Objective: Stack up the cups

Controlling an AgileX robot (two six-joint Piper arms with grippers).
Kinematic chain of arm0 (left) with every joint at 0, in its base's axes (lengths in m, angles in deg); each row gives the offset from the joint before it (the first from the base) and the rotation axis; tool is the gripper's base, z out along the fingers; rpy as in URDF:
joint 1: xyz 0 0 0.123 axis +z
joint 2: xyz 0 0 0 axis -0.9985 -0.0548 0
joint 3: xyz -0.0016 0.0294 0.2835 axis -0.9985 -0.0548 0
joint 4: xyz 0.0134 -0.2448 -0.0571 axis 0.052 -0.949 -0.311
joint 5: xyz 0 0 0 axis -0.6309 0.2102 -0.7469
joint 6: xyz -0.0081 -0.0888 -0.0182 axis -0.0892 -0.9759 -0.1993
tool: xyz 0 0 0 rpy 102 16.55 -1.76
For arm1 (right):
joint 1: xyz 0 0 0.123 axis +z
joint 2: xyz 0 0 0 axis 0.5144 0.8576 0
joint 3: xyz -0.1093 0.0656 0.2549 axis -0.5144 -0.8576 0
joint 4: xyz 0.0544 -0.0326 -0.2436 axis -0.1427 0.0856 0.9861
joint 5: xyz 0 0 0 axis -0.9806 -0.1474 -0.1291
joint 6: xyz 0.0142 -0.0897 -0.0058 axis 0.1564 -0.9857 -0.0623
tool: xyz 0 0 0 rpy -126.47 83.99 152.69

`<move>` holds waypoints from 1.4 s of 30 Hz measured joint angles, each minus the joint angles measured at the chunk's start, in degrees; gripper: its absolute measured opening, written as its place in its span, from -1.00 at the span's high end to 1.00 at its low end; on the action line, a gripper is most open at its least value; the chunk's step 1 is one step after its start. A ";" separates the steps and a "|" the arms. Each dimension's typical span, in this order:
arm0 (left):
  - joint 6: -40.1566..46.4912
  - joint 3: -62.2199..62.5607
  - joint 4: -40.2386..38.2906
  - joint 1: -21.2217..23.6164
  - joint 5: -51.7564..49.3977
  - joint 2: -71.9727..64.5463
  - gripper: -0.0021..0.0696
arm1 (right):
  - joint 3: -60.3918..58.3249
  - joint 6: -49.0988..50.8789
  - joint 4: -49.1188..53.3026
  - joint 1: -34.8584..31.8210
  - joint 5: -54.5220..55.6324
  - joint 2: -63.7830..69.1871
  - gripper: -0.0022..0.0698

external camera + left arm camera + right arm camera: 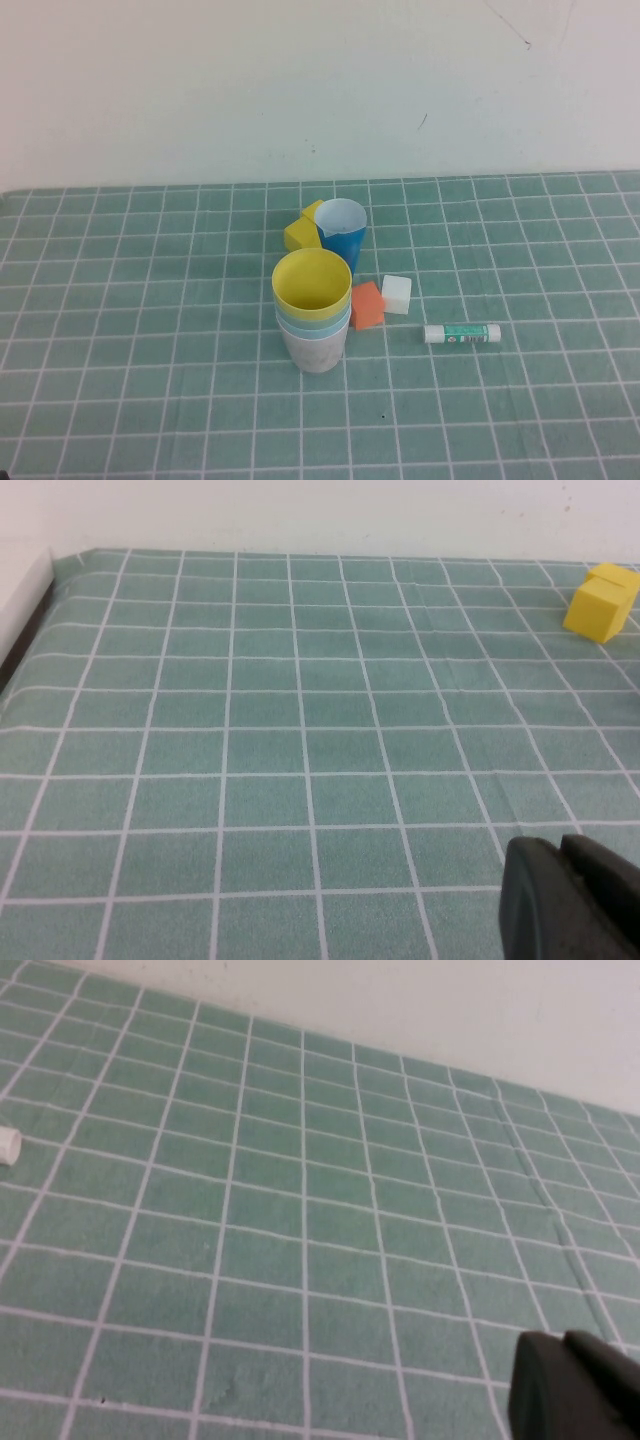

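A stack of four cups stands mid-table in the high view: a yellow cup [312, 281] on top, nested in a pale blue cup, nested in a pale green cup [316, 323], nested in a pale pink cup [318, 351]. A blue cup [342, 240] stands upright alone just behind the stack. Neither arm shows in the high view. My left gripper [560, 848] is shut and empty above bare mat. My right gripper [562, 1342] is shut and empty above bare mat.
A yellow cube [301, 232] sits left of the blue cup and shows in the left wrist view [600, 602]. An orange cube [367, 305] and a white cube [396, 294] lie right of the stack. A glue stick [462, 334] lies further right.
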 joint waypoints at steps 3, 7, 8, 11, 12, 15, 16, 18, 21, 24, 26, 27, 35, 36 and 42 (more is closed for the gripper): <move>0.00 0.00 0.00 0.00 0.00 0.00 0.94 | 0.10 0.00 0.00 1.73 0.00 0.00 0.94; 0.00 0.00 0.00 0.00 0.00 0.00 0.94 | 0.10 0.00 0.00 4.16 -0.07 0.00 0.94; 0.00 0.00 0.00 0.00 0.00 0.00 0.94 | 0.10 0.00 0.00 4.16 -0.07 0.00 0.94; 0.00 0.00 0.00 0.00 0.00 0.00 0.94 | 0.10 0.00 0.00 4.16 -0.07 0.00 0.94; 0.00 0.00 0.00 0.00 0.00 0.00 0.94 | 0.10 0.00 0.00 4.16 -0.07 0.00 0.94; 0.00 0.00 0.00 0.00 0.00 0.00 0.94 | 0.10 4.15 0.71 4.16 -0.07 0.00 0.94; 0.00 0.00 0.00 0.00 0.00 0.00 0.94 | 0.10 6.99 1.46 4.03 -0.07 0.00 0.94; 0.00 0.00 0.00 0.00 0.00 0.00 0.94 | 0.10 10.23 2.71 3.32 -0.07 0.00 0.94; 0.00 0.00 0.00 0.00 0.00 0.00 0.94 | 0.10 13.87 4.02 2.55 -0.12 0.00 0.94; 0.22 0.00 0.00 0.00 0.00 0.00 0.94 | 0.10 15.75 4.36 2.55 -0.12 0.00 0.94; 0.22 0.00 0.00 0.00 0.00 0.00 0.94 | 0.10 16.13 4.39 2.55 -0.12 0.00 0.94; 0.22 0.00 0.00 0.00 0.00 0.00 0.94 | 0.10 16.16 4.49 2.55 -0.12 0.00 0.94; 0.22 0.00 0.00 0.00 0.00 0.00 0.94 | 0.10 17.83 4.49 2.55 -0.21 0.00 0.94; 0.22 0.00 0.00 0.00 0.00 0.00 0.94 | 0.10 17.95 4.49 2.55 -0.21 0.00 0.94; 0.22 0.00 0.00 0.00 0.00 0.00 0.94 | 0.10 17.95 4.62 2.55 -0.36 0.00 0.94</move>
